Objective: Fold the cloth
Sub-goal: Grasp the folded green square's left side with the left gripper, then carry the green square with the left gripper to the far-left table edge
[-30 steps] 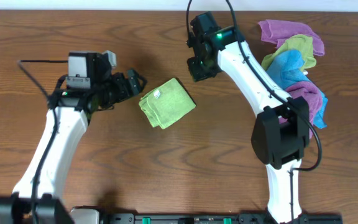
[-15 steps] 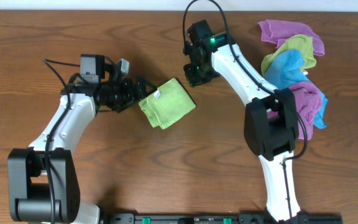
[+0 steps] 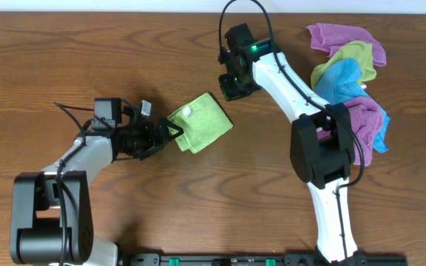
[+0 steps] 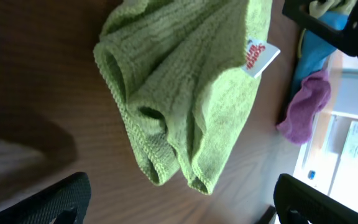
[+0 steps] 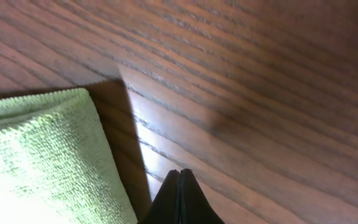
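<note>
Cloth (image 3: 200, 123) of green microfibre lies near the middle of the bench (image 3: 65, 52), already doubled into a small, thick, nearly square bundle set askew to the bench edge. Its slightly longer axis runs from lower left to upper right in the overhead view. The weave is ribbed and nubbly with stitched hems. In the left wrist view the layers end in loose, rounded loops along the near edge, and a white label (image 4: 258, 57) with red print sticks out at the far side.

The left tool (image 3: 170, 134) sits low at the bundle's left edge with its fingers spread wide. The looped edge lies straight ahead in the gap between them, at or just short of the tips, and nothing is gripped. The right tool (image 5: 179, 193) hovers just beside the upper right corner with its fingers pressed together and empty, off the fabric and over bare wood.

The left arm looks the nearer and better lined up: its opening faces along the long axis, so a short push forward would put the layered edge between the fingers. Soft as it is, the bundle may slide or splay rather than stay put.

A heap of spare cloths (image 3: 346, 74), purple, green and blue, lies well apart at the right.
</note>
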